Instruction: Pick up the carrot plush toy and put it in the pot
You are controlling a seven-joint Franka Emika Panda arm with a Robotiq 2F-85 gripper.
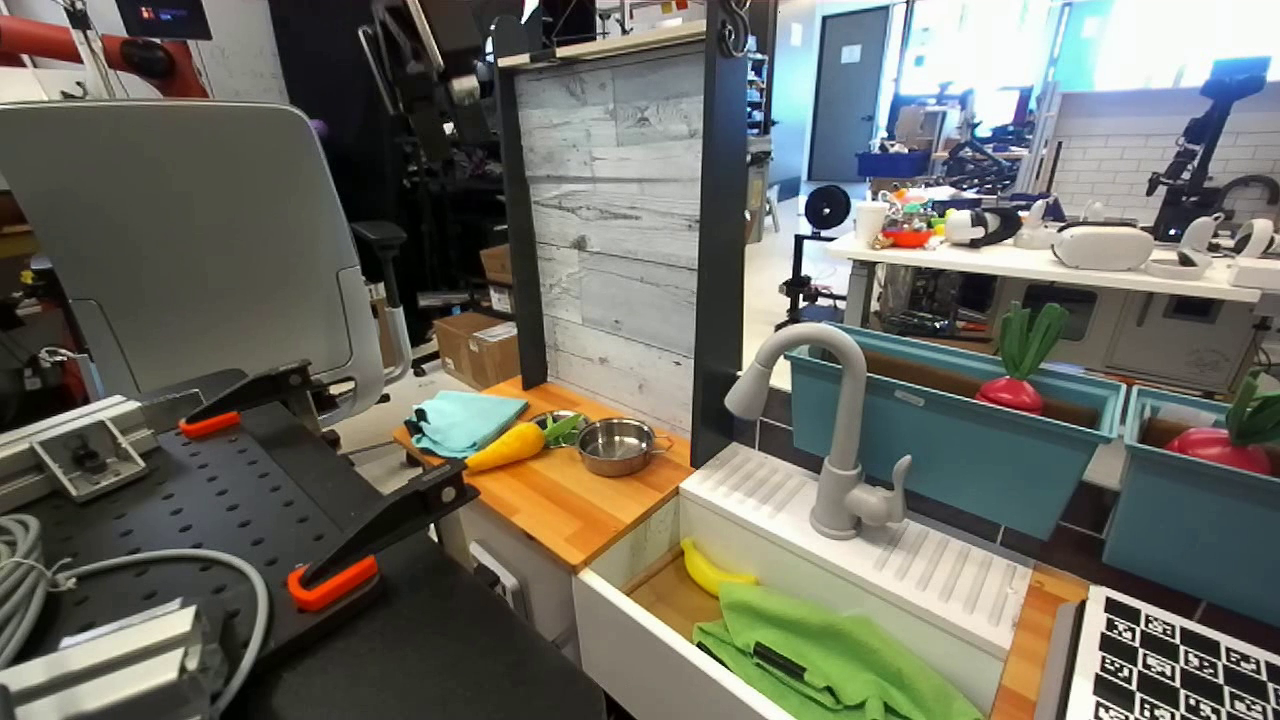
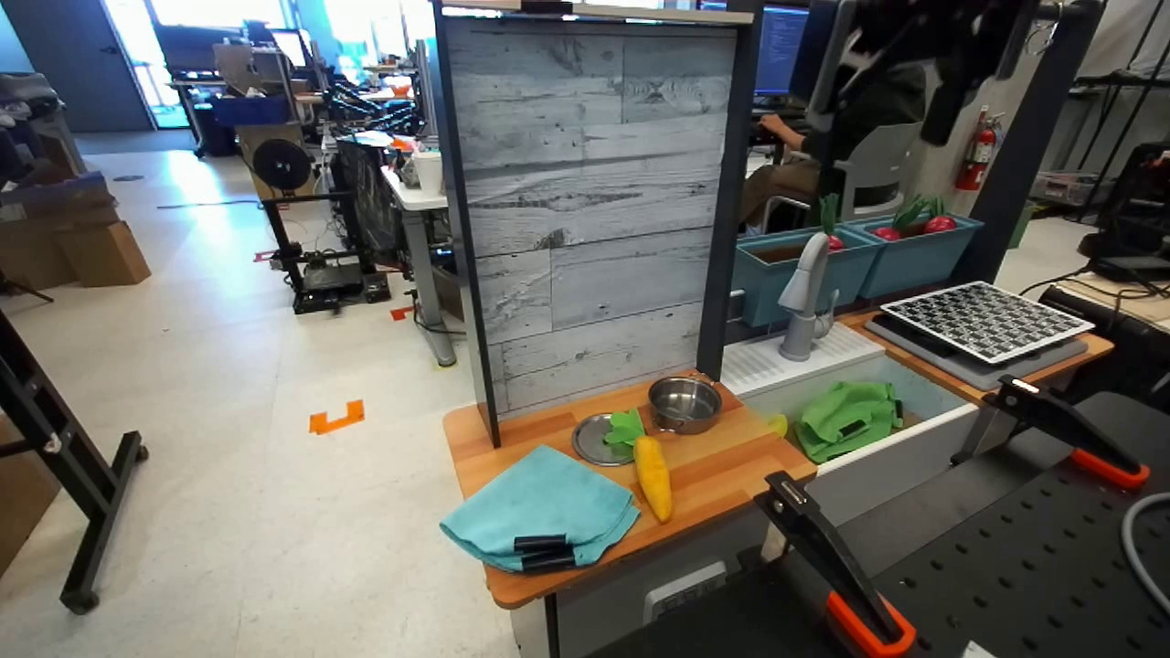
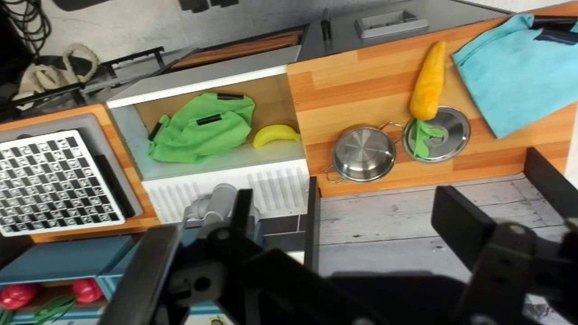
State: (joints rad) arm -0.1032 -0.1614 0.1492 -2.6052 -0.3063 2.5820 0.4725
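The carrot plush toy (image 1: 510,447) lies on the wooden counter in both exterior views (image 2: 653,477), its green leaves resting on a flat metal lid (image 2: 597,443). In the wrist view the carrot (image 3: 429,83) lies at upper right. The silver pot (image 1: 612,462) stands upright beside the lid, also in an exterior view (image 2: 686,422). In the wrist view the pot (image 3: 364,154) looks empty. My gripper (image 3: 341,210) is open with nothing between its fingers, high above the counter and apart from carrot and pot. A blurred dark gripper (image 2: 885,119) shows at the top of an exterior view.
A blue cloth (image 2: 548,503) lies beside the carrot. An upright wood-plank panel (image 1: 610,220) stands behind the pot. The white sink (image 1: 640,640) holds a green cloth (image 3: 201,128) and a yellow banana (image 3: 276,135). A grey faucet (image 1: 845,450) and blue planters (image 1: 950,430) stand behind it.
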